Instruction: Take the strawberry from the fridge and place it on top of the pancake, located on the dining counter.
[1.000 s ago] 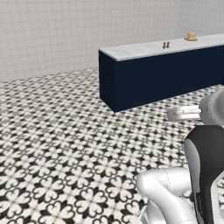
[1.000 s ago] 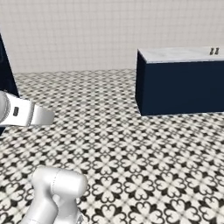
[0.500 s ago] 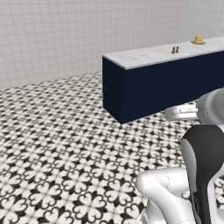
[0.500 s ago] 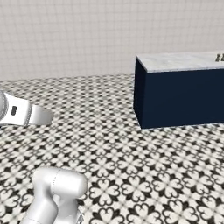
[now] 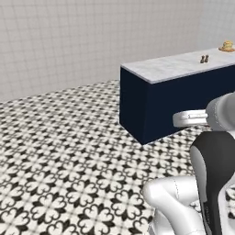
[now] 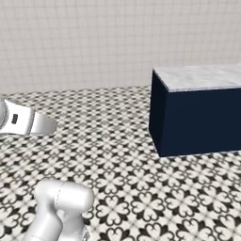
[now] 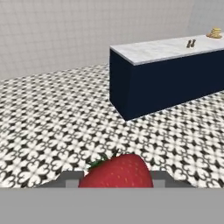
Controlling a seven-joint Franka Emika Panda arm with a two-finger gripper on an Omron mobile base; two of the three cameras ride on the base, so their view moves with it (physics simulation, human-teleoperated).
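Nearer dining counter [image 5: 174,69] corner (floor [image 5: 69,151] open).

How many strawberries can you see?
1. The strawberry sits at the bottom of the hand view, between the pincer's fingertips, above the tiled floor. More may be hidden elsewhere.

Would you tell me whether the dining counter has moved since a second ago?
No. The dining counter sits further right in the left base view, but the floor tiles shifted with it: the base moved.
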